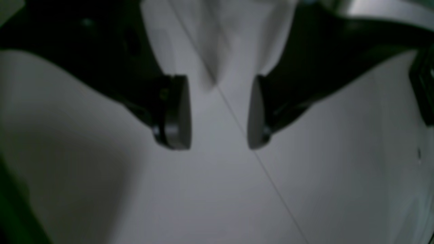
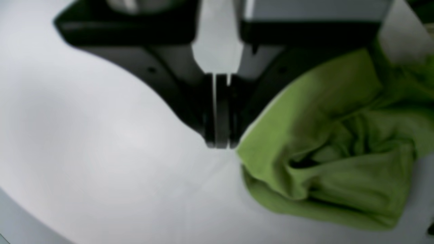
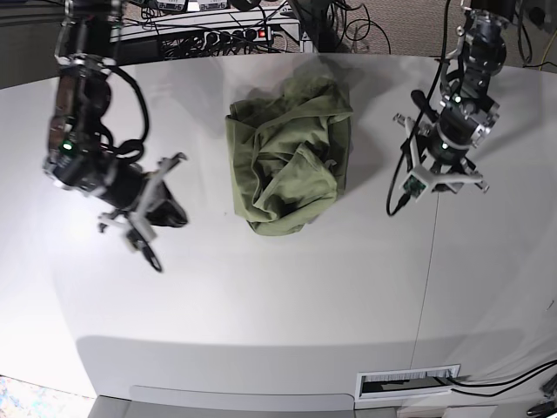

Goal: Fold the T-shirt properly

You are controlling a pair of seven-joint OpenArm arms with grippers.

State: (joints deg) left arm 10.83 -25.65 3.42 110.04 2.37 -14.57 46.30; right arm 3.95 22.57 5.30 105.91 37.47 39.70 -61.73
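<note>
The olive-green T-shirt [image 3: 289, 157] lies crumpled in a heap at the middle back of the white table [image 3: 278, 296]. In the right wrist view its bunched folds [image 2: 332, 152] fill the right side. My right gripper [image 2: 220, 142] is shut with nothing between its fingers, its tips just left of the shirt's edge. In the base view that gripper [image 3: 172, 214] hangs left of the shirt, apart from it. My left gripper [image 1: 217, 115] is open over bare table, empty; in the base view it [image 3: 444, 180] is right of the shirt.
A thin seam [image 3: 426, 261] runs through the table's right part and shows between the left fingers [image 1: 237, 125]. Cables and a power strip [image 3: 235, 35] lie behind the back edge. A slotted vent [image 3: 407, 380] sits at the front right.
</note>
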